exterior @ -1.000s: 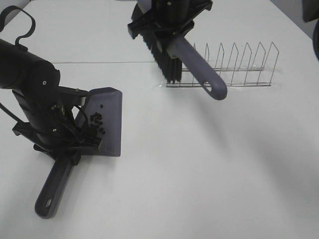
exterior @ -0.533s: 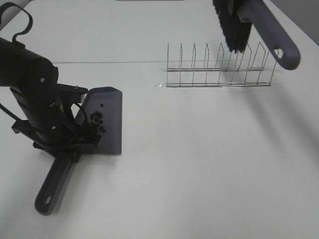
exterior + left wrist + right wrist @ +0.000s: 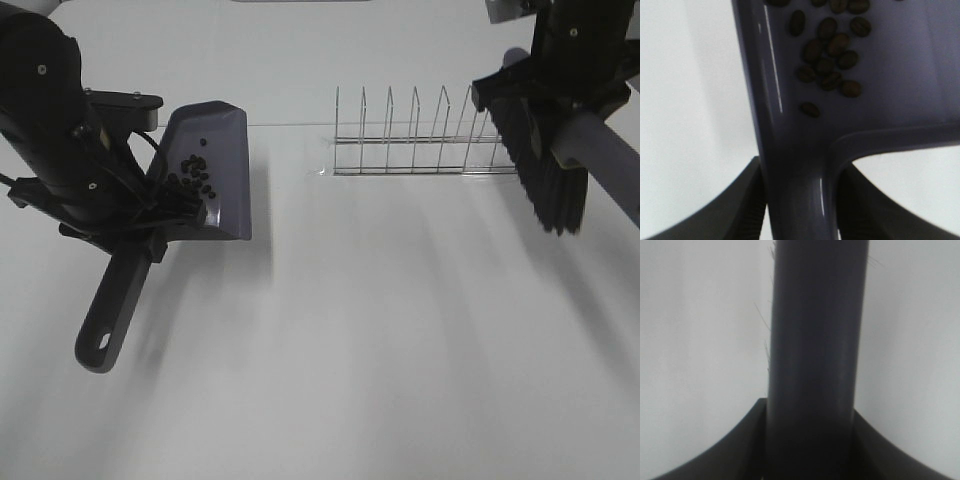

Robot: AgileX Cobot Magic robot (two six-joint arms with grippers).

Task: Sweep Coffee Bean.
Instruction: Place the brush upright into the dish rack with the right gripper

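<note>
The grey dustpan (image 3: 215,165) is lifted off the white table, with its handle (image 3: 110,310) pointing toward the front. The coffee beans (image 3: 193,178) lie in a loose cluster at the back of its blade. They show close up in the left wrist view (image 3: 832,55), on the pan (image 3: 880,100). My left gripper (image 3: 150,232) is shut on the neck of the dustpan handle (image 3: 800,200). My right gripper (image 3: 560,85) is shut on the brush handle (image 3: 815,340). It holds the brush at the far right, with the black bristles (image 3: 545,170) hanging above the table.
A wire dish rack (image 3: 430,135) stands at the back, between the two arms. The brush hangs just in front of its right end. White table (image 3: 380,330) stretches across the middle and front.
My left arm has raised the dustpan with the beans. My right arm has swung the brush from the back centre to the far right.
</note>
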